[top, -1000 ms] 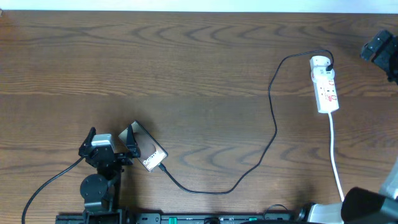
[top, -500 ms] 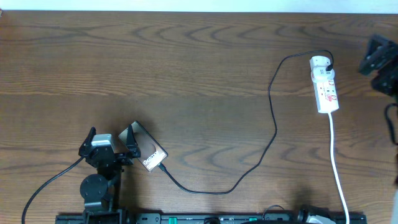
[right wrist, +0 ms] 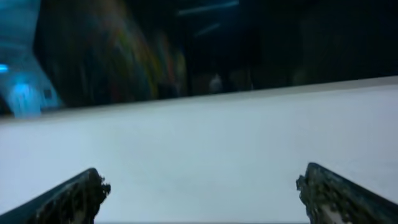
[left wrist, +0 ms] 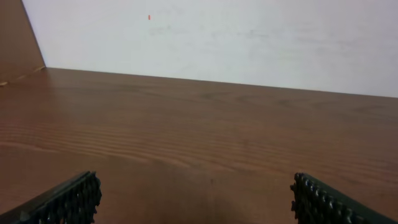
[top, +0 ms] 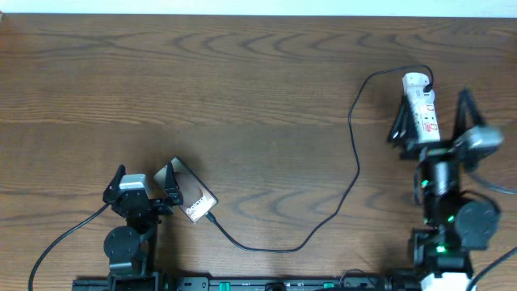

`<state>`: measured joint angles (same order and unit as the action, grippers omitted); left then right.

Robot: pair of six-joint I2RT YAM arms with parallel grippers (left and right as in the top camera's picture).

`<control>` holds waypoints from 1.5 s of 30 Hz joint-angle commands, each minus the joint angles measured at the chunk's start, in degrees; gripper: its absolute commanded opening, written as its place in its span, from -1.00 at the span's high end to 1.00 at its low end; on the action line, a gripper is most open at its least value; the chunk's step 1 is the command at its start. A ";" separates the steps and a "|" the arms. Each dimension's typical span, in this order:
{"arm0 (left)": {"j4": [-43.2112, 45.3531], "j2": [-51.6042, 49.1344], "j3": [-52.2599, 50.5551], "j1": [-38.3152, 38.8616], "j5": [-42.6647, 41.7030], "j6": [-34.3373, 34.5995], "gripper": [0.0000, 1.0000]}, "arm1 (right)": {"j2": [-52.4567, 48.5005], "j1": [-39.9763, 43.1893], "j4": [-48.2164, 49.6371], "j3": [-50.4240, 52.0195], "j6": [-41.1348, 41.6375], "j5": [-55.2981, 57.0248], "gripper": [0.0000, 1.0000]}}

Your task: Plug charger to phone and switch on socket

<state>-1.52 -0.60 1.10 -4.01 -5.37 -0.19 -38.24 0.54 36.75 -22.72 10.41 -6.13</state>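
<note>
Over at the left, the left gripper [top: 145, 174] sits near the front edge of the table [top: 258, 97], its jaws spread wide and holding nothing. Its wrist view shows only bare wood between the two fingers [left wrist: 68, 199]. Just beside its right finger lies the phone [top: 194, 196], gold back up and turned diagonally. It is close enough that the finger may be touching it, though I cannot tell. That open stance beside the phone reads as the arm having no hold on it rather than steadying it.

At the phone's lower end the charger [top: 355, 162] meets the edge with its plug tip. It looks seated, but the overhead view is too small to be sure. From there the cable sags toward the front, climbs through the middle of the table and arcs over to the far rounded end of the socket [top: 418, 97].

The socket lies lengthwise at the right, red marks facing up. The right gripper [top: 432, 105] hangs over it with jaws wide, one finger on either side and gripping nothing. I judge this placement does not yet suit reaching down to a switch. Its wrist view is blurred, showing a pale surface with a dark background above it.
</note>
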 commanded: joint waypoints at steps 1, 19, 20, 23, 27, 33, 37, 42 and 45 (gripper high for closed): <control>-2.10 0.37 -0.83 0.24 -1.49 0.02 -0.93 | 5.42 -2.08 1.20 7.74 -6.21 4.33 -0.99; -2.10 0.37 -0.83 0.24 -1.49 0.02 -0.93 | 38.29 -6.32 -31.41 22.40 -5.75 8.44 -0.98; -2.10 0.37 -0.83 0.24 -1.49 0.02 -0.93 | 37.53 -6.45 -32.96 22.40 -5.75 8.41 -0.98; -2.10 0.37 -0.83 0.24 -1.49 0.02 -0.93 | 37.94 -6.49 -40.89 22.40 -2.69 8.52 -0.99; -2.10 0.37 -0.83 0.24 -1.49 0.04 -0.93 | 37.94 -6.69 -41.07 22.40 -2.08 8.13 -0.98; -2.10 0.37 -0.83 0.24 -1.49 0.04 -0.93 | 37.94 -6.97 -41.11 22.40 -1.66 8.22 -0.99; -2.10 0.37 -0.83 0.24 -1.49 0.04 -0.93 | 37.94 -6.97 -41.07 22.40 -1.70 8.13 -0.99; -2.10 0.37 -0.83 0.24 -1.49 0.04 -0.93 | 37.92 -6.95 -40.94 22.40 -1.70 8.13 -0.98; -2.10 0.37 -0.83 0.24 -1.49 0.02 -0.93 | 37.92 -6.95 -40.94 22.40 -1.70 8.13 -0.99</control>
<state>-1.52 -0.60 1.13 -3.99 -5.65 -0.19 -0.82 -6.04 -3.97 -0.36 8.10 1.52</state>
